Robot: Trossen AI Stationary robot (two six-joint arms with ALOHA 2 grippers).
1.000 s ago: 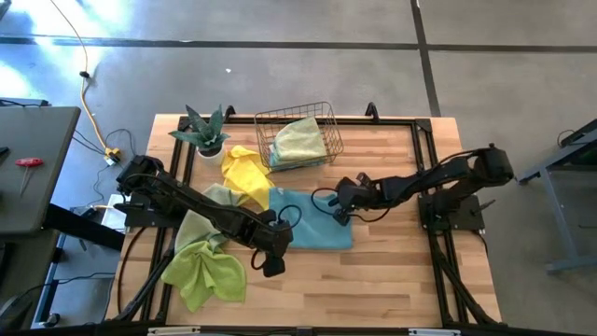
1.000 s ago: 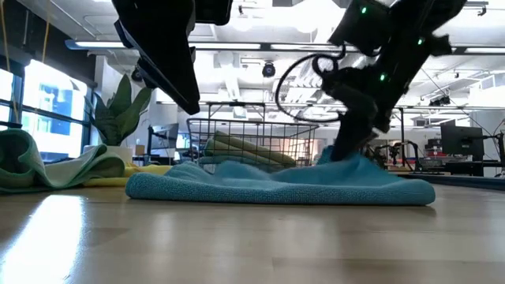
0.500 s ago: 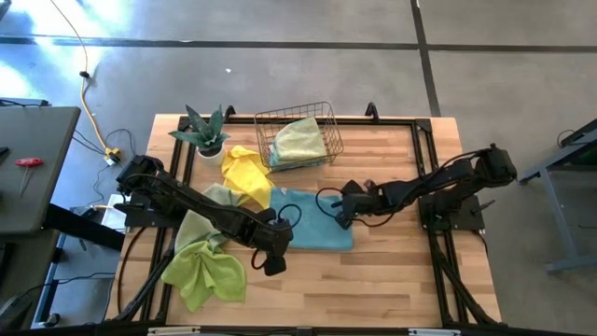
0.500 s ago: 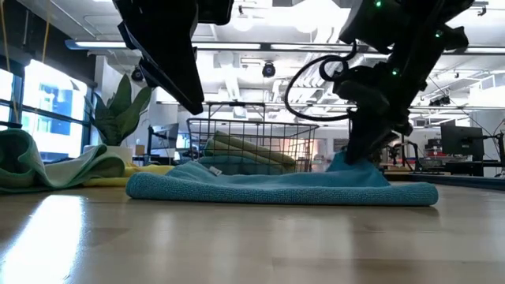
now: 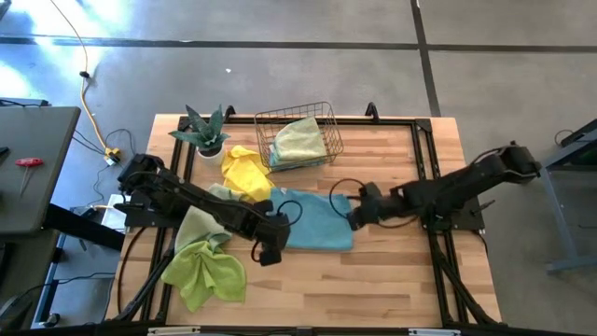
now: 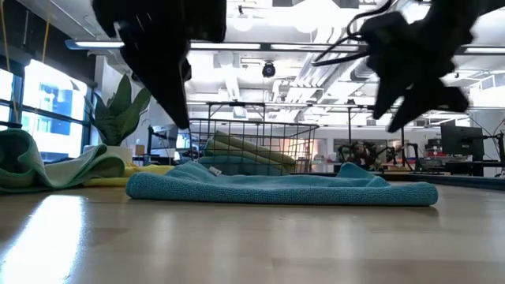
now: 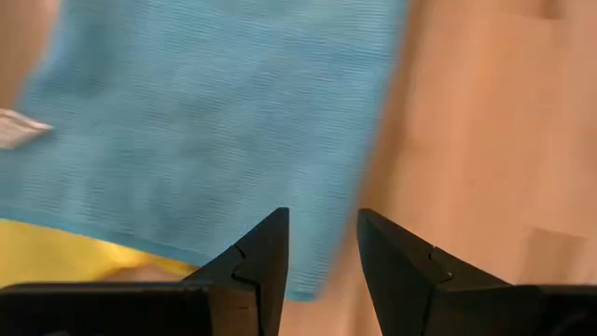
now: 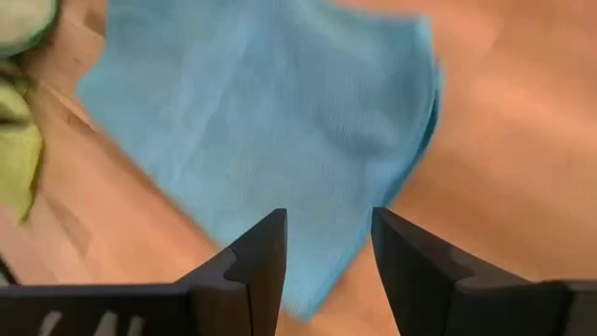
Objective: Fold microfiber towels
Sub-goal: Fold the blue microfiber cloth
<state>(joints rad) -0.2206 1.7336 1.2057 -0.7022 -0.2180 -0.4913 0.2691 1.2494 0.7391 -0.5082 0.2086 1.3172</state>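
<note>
A light blue towel lies folded and flat on the wooden table; the low view shows it as a low strip. My left gripper hovers open over its near left corner, and the left wrist view shows cloth beyond the fingers. My right gripper hangs open above the towel's right edge, clear of it. A yellow towel, a sage one and a lime green one lie crumpled at the left.
A wire basket at the back holds a folded pale green towel. A potted plant stands at the far left. Bare wood lies near the front edge and to the right of the blue towel.
My right gripper has let go of the blue towel, risen and drawn back toward the table's right edge, rolling as it went. The peak of cloth it had pulled up has sunk, and the towel lies flat.
</note>
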